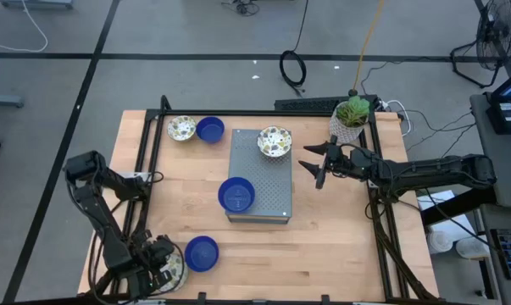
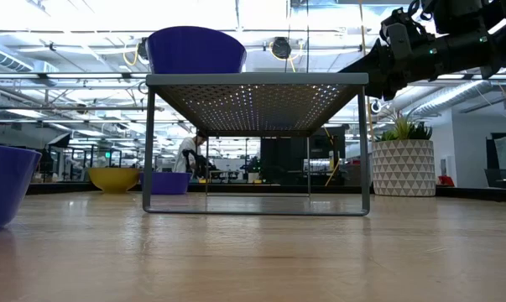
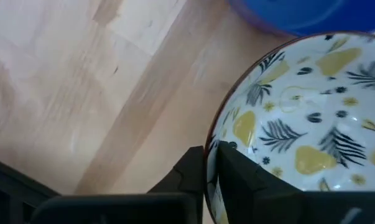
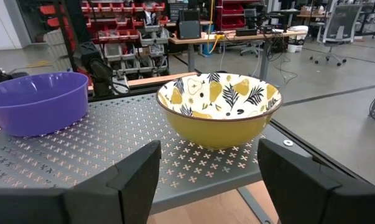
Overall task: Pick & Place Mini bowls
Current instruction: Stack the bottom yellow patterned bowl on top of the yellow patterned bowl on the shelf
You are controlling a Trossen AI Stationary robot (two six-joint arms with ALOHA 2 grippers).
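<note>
Broadly, the job looked about a third done, if the bowls were meant to end up on the rack (the pictures alone could not settle which way they were travelling). On the table [image 1: 340, 246], the grey perforated rack [image 1: 268, 182] stood in the middle and carried two bowls, well apart: a blue bowl [image 1: 236, 194] at its near left corner and a patterned bowl [image 1: 274, 141] at its far right corner. Four more were off the rack. The back patterned bowl [image 1: 181, 129] and the back blue bowl [image 1: 210, 129] were side by side and touching at the far left. The front blue bowl [image 1: 201, 253] lay at the near left, just beside the fourth bowl, which the left arm was working on. By that reading, four placements were left.

The right gripper [image 4: 209, 158] hovered just off the rack's right edge, level with the patterned bowl and facing it. Its jaws were spread wide and had hold of nothing.

The left gripper [image 3: 211, 155] was down at the near left corner of the table. Its jaws were nearly together, pinching the rim of the held bowl [image 3: 299, 124], one finger inside and one outside. Whether that bowl had left the wood could not be told.
</note>
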